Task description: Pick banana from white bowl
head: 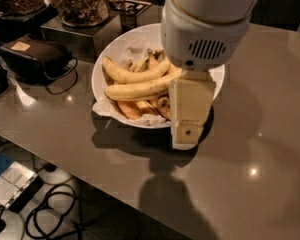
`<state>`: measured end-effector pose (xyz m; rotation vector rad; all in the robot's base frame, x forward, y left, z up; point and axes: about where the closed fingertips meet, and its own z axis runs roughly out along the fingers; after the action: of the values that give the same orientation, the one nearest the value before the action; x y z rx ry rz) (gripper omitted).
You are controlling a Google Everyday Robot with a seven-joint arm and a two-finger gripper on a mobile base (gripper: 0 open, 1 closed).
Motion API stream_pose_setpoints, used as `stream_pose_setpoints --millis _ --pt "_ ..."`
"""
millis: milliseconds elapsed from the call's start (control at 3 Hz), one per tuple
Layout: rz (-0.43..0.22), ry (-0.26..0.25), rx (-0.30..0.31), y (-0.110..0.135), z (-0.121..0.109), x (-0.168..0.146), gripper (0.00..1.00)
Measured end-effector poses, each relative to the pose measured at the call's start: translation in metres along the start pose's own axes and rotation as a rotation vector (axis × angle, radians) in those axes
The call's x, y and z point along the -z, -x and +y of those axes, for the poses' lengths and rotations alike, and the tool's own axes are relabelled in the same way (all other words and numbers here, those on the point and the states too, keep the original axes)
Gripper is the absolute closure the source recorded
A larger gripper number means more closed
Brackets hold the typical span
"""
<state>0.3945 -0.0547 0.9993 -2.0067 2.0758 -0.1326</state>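
Banana (132,75), pale yellow and clearly curved: lies on top of the pile in the white bowl (115,46), just behind a straighter yellow banana (140,90), with shorter orange-brown bananas (132,109) underneath on the crumpled paper lining. Hand (185,139): hangs below the white arm housing (205,29) over the bowl's right near rim, covering the right ends of the fruit; wide or narrow cannot be told, contact with fruit not discernible. Bowl sits on grey worktop (65,134); dark pouch (35,56) to its left.
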Motion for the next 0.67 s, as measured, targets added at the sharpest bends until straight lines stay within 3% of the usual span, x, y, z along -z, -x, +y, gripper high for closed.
stream_pose_setpoints --millis 333,667 --pt "-0.014 -0.013 0.064 0.020 -0.006 0.002 0.00" --pt "-0.044 -0.053 0.058 0.024 -0.003 0.015 0.00"
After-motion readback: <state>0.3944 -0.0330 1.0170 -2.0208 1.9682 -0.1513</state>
